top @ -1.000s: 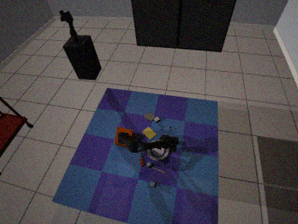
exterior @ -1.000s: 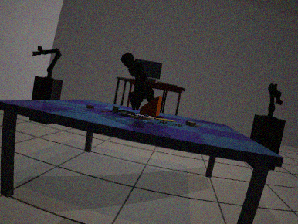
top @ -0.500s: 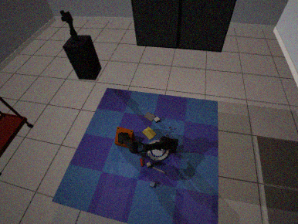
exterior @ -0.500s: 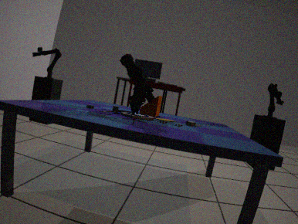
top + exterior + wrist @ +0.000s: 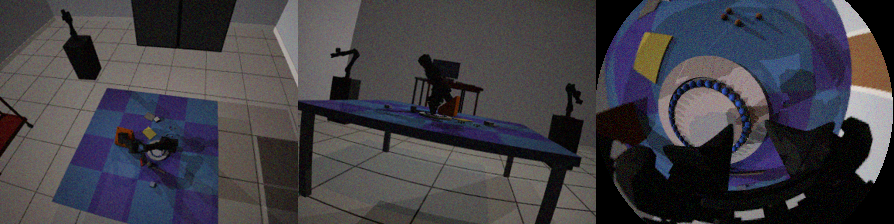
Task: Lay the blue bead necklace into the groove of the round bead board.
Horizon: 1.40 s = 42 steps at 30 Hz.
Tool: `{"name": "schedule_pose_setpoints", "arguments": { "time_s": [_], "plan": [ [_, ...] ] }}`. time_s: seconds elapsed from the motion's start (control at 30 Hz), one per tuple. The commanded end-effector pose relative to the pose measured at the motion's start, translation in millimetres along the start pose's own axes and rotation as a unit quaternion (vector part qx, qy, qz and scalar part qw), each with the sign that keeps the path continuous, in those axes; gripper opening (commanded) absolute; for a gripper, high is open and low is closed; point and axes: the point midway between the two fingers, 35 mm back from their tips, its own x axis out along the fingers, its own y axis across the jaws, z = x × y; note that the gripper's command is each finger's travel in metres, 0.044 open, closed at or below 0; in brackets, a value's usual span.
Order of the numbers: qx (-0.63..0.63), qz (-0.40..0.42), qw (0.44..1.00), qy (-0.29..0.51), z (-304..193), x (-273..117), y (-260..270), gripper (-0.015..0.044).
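The round bead board (image 5: 708, 66) (image 5: 164, 157) lies pale on the table. The blue bead necklace (image 5: 724, 91) rests on it as a rounded loop. In the wrist view, pale scalloped groove marks show inside the loop on its left and outside it at the lower right, so the loop looks offset from the groove. My gripper (image 5: 749, 124) (image 5: 433, 112) is low over the board, fingers apart. The loop's right-hand strand runs between the fingertips, with visible space on the right finger's side. The left finger hides the loop's near part. Contact with the beads cannot be made out.
A yellow square (image 5: 653, 56) (image 5: 149, 133) lies beside the board. Small brown balls (image 5: 738, 22) lie beyond it. An orange piece (image 5: 120, 131) (image 5: 455, 107) stands by the arm's base. White blocks (image 5: 153, 184) (image 5: 157, 119) lie on either side of the board.
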Motion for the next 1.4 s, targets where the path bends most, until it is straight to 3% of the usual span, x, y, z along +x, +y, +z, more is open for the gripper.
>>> {"name": "schedule_pose_setpoints", "arguments": {
  "time_s": [0.0,0.07,1.37],
  "plan": [
    [0.000,0.000,1.000,0.000,-0.2,-0.3,-0.3,0.0039],
    [0.000,0.000,1.000,0.000,-0.2,-0.3,-0.3,0.0000],
    [-0.003,0.001,1.000,0.002,3.1,-4.4,3.1,0.0000]
  ]
}}
